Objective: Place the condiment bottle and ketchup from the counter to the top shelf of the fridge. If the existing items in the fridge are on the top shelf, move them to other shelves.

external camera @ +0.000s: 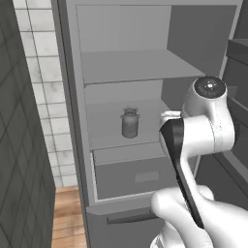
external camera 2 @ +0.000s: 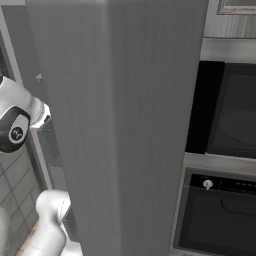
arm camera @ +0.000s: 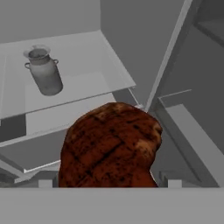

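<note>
Brown, charred and ridged, the drumstick point(arm camera: 111, 146) bulges at the bottom of the hand view, right at the gripper point(arm camera: 109, 183); the jaws stand wide around its fat end, apparently holding it. Behind it, a dull metal milk can point(external camera: 130, 122) with side handles stands upright on the fridge's point(external camera: 72, 121) second flat shelf point(external camera: 104, 133). The thin top shelf point(external camera: 135, 65) is smooth, pale grey. Below sits a boxy drawer point(external camera: 133, 172).

White glossy arm point(external camera: 203, 131), rounded links; black inset panel along link; dark round joint cap on top.
</note>
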Controlling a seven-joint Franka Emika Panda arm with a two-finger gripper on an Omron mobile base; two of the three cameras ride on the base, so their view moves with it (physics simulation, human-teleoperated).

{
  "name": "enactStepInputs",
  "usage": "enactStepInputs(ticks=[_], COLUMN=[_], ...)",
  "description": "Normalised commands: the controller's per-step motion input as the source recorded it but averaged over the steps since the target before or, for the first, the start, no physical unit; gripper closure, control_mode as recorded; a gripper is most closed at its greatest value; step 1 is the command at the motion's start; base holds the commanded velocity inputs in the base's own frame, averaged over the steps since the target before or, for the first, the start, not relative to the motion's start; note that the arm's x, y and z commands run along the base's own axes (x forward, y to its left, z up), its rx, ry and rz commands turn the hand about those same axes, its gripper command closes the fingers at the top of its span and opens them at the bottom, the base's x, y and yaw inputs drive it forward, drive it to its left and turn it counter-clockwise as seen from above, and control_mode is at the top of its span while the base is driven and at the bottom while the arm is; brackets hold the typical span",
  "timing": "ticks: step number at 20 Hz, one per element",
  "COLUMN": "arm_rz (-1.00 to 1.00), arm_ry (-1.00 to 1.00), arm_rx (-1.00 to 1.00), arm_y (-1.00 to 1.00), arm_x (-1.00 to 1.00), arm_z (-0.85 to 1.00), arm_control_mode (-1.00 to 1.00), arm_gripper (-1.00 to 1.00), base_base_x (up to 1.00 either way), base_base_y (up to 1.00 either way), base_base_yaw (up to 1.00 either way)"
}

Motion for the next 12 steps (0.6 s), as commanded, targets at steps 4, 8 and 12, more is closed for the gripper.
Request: enactStepInputs(ticks=[4,8,12], arm_rz=[0.03,0.04,0.05], arm_ry=[0.02,0.0,0.0], arm_rx=[0.02,0.0,0.0], arm_y=[-0.27,-0.27,-0.15], arm_x=[0.85,0.74,0.69], arm_z=[-0.13,-0.13,-0.28], arm_control_mode=[-1.0,-1.0,-1.0], arm_gripper=[1.0,1.0,1.0], base_base_x=[0.0,0.0,0.0], base_base_y=[0.0,0.0,0.0], base_base_yaw=[0.0,0.0,0.0])
